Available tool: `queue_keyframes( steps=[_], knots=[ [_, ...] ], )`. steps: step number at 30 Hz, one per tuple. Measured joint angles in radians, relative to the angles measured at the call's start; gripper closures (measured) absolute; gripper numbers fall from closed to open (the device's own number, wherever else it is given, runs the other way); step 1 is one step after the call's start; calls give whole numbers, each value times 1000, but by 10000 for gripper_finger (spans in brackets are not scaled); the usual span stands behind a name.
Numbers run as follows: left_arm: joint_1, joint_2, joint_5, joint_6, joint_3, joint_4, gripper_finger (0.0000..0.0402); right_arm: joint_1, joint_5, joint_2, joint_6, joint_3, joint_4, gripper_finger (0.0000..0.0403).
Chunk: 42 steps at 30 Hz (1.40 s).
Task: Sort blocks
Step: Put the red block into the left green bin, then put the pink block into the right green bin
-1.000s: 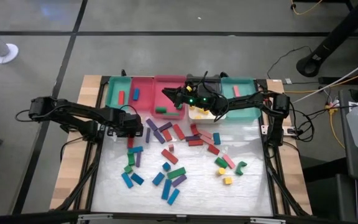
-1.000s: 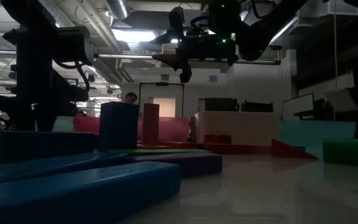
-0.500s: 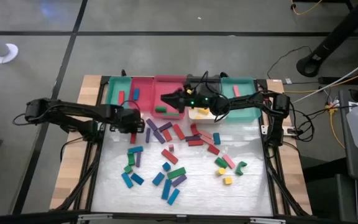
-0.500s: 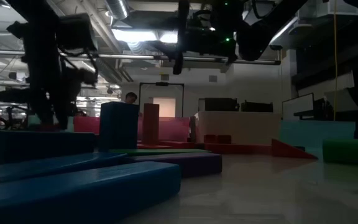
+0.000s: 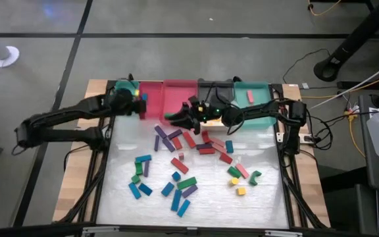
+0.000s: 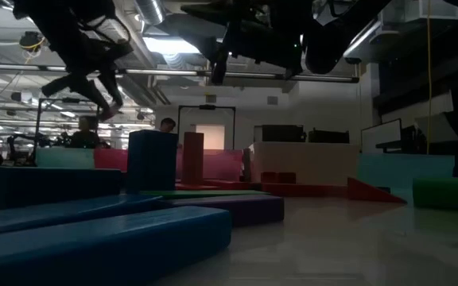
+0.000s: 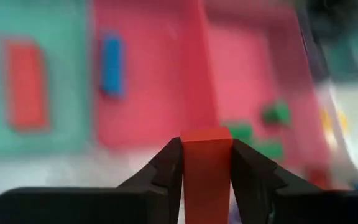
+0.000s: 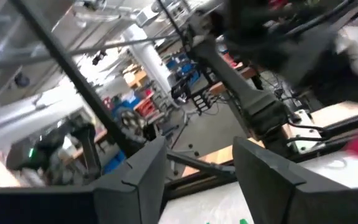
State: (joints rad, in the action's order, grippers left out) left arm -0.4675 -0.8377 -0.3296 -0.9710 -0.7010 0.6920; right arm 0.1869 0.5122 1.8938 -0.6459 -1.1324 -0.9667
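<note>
High view first: the left end effector (image 5: 139,105) is up at the far row of trays, over the join between the teal tray (image 5: 119,99) and the pink tray (image 5: 153,99). Its wrist camera shows the two dark fingers (image 7: 166,171) clamped on a red block (image 7: 206,168), standing upright between them. Beneath it in that view lie a red bar (image 7: 25,84) in the teal tray and a blue bar (image 7: 111,64) in the pink tray, with green blocks (image 7: 272,118) in the next pink tray (image 7: 247,68), blurred.

Reaching in from the other side, the right end effector (image 5: 176,117) hangs over the near edge of the second pink tray (image 5: 179,95). From its own wrist view the fingers (image 8: 263,168) stand apart with nothing between them; the room and part of the table show beyond.

Most blocks lie loose on the table (image 5: 268,197): a purple bar (image 5: 158,132) and red bars (image 5: 189,139) near the trays, a red bar (image 5: 179,165) mid-table, a green bar (image 5: 187,183), blue bars (image 5: 176,199) toward the near edge, and small yellow blocks (image 5: 241,191) to the right. A pink block (image 5: 250,96) sits in the far-right teal tray (image 5: 258,92).

Low view is dim; a dark blue block (image 6: 151,161) stands upright, long blue bars (image 6: 94,238) lie close to the lens, and a person (image 6: 167,125) shows in the far room.
</note>
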Motion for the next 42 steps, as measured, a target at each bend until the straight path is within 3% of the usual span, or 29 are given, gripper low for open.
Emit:
queue_keyframes(
  steps=[6,11,21,34,42],
  knots=[
    [-128,16,-264,174,0,3,307,-60,32,0,182,0,71,217],
    [-208,-33,-366,220,0,3,297,-111,28,0,368,0,244,217],
    [-293,-179,-353,249,0,-2,268,-210,-96,0,526,0,599,217],
    [-327,-312,-192,246,0,-2,224,-267,-375,0,630,0,766,217],
    [-327,-316,-190,246,0,-2,225,-265,-390,0,655,0,844,217]
  ],
)
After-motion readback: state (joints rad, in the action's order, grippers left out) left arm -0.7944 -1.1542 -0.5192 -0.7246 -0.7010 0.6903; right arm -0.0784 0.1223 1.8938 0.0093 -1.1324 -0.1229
